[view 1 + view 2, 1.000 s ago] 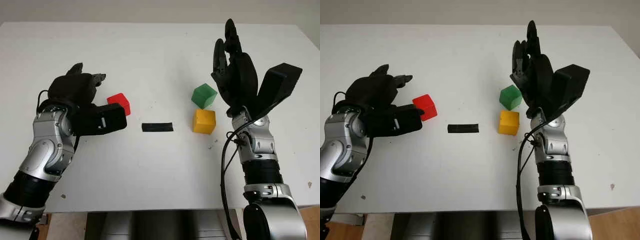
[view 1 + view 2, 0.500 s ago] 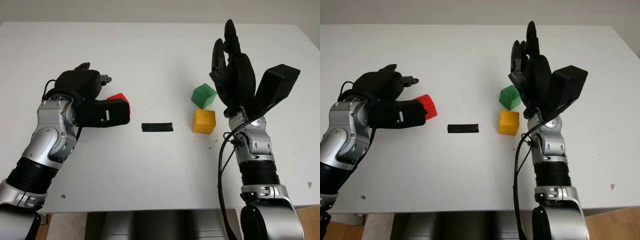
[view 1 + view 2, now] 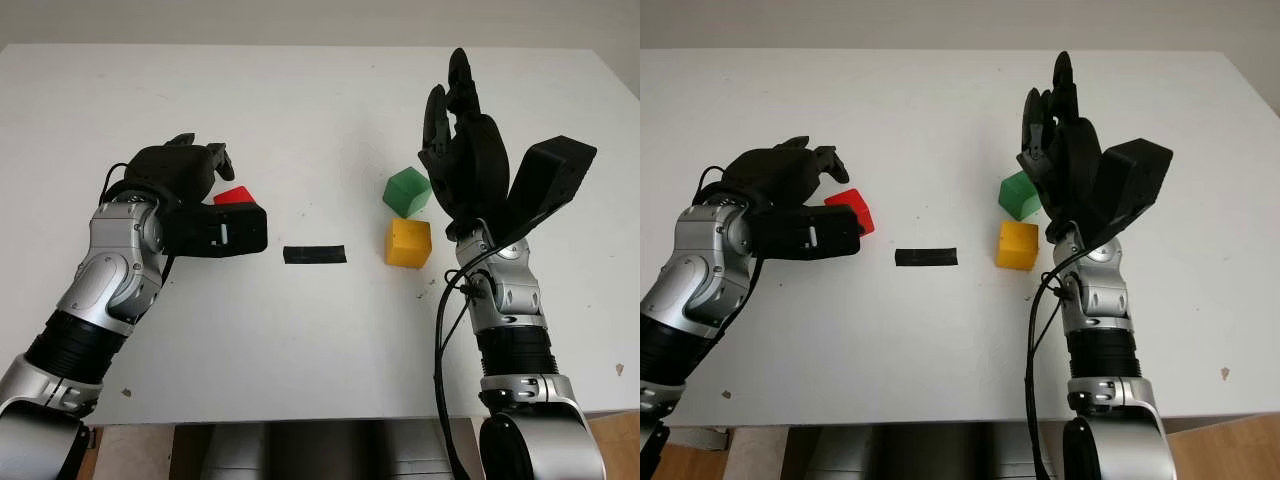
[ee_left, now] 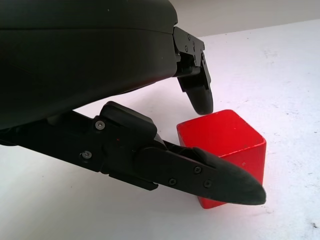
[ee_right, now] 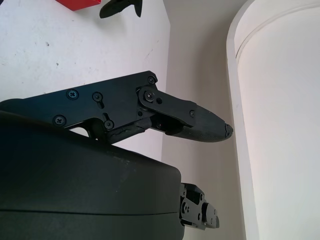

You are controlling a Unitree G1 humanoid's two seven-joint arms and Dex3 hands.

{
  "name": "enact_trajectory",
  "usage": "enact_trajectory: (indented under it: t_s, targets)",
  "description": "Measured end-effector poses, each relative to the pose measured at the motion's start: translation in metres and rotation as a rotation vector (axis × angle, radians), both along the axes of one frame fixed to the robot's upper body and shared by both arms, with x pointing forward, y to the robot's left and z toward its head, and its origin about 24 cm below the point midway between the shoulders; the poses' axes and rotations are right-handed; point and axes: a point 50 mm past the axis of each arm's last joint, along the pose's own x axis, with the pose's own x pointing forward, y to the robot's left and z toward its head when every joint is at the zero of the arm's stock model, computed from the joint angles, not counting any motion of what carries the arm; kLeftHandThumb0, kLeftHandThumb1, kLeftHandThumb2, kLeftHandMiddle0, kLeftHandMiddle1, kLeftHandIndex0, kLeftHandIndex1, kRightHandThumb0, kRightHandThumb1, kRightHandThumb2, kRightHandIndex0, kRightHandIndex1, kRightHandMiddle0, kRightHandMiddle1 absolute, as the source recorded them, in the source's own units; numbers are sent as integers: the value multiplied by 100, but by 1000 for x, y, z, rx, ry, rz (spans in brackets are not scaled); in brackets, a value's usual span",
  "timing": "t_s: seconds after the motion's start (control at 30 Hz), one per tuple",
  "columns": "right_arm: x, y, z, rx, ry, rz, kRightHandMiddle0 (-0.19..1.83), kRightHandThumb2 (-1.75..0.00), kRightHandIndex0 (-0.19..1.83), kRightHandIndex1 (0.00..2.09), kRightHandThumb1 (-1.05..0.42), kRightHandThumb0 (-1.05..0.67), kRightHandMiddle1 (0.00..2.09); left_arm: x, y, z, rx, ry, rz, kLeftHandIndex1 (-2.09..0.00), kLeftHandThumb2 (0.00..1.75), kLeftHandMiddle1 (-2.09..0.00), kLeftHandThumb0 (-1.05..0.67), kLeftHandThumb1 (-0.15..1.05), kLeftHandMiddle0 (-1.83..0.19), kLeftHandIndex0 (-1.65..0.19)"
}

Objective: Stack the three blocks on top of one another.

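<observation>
Spanning the view, white table [image 3: 300, 100]; left hand [image 3: 195, 195] open around red block [image 4: 225, 145].

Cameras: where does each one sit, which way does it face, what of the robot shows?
Left eye view: head, looking down at the white table; both arms, left hand closing around the red block, right hand raised and open beside the green block and yellow block.
Right eye view: same scene, slightly offset.
Left wrist view: beside the left hand's fingers, facing the red block.
Right wrist view: beside the right hand, facing across the table.
Shared: red block.
</observation>
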Motion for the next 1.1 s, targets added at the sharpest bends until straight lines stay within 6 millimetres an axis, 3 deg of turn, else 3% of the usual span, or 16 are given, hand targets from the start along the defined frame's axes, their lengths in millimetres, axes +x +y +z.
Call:
enact_trajectory:
  t_s: [0.3,0.57,0.87,1.1]
  targets:
    - [-2,-1,0,-1,-4,3,-19,-70,-19,0,-105,-54,0,-1,-4,-9,-45,-25,-15,-138,6,-7,-46,101,-28,-30]
    - [-2,0,-1,0,1,8,-19,-72,-19,0,-105,-52,0,-1,-4,-9,-38,-39,-20,-145,5,-10,-41,101,-39,-29]
    - [-2,0,-1,-4,0,11,-19,-72,-19,0,-105,-53,0,-10,-11,-7,-47,-81,-76,-147,6,-6,-41,102,-33,-25]
    - [-2,1,-1,-12,1,19,-19,-74,-19,0,-105,-53,0,-29,-23,14,-136,-83,-244,-148,5,-4,-44,102,-30,-29]
